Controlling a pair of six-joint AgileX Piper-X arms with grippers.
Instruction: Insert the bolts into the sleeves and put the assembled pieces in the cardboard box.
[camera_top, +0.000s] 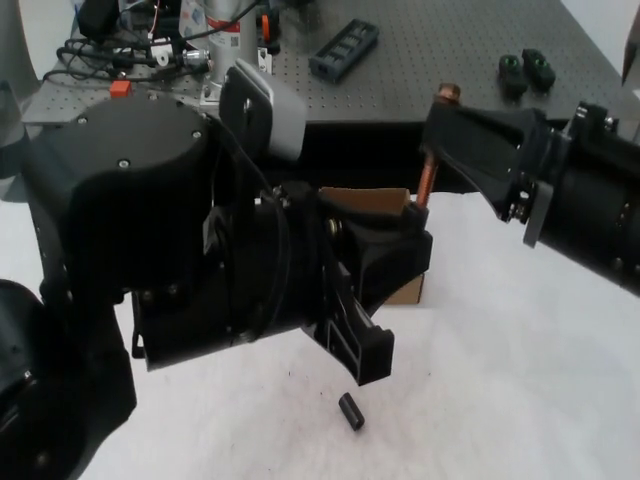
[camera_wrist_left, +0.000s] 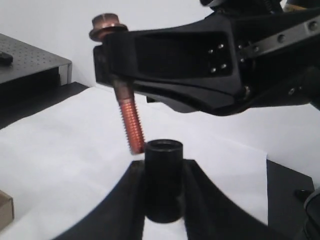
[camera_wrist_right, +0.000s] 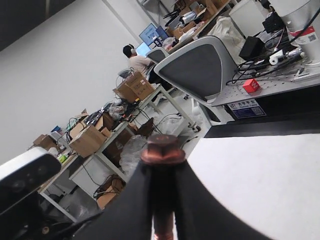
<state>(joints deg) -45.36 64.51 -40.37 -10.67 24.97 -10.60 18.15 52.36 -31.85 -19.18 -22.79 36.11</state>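
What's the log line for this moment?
left gripper: shut on sleeve, upright | right gripper: shut on bolt, tip outside sleeve mouth | spare sleeve: on white cloth | cardboard box: partly behind an arm

Coppery metal bolt (camera_wrist_left: 131, 125); matt black sleeve (camera_wrist_left: 163, 180)

The left arm (camera_top: 250, 270) crowds the cardboard box (camera_top: 362, 198); the white cloth (camera_top: 520, 380) right of it lies open.

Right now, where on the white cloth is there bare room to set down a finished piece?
The white cloth is bare on the near side of the right gripper, from the loose sleeve to the right edge. It is crowded around the cardboard box, where the left gripper's held sleeve is close to the bolt.
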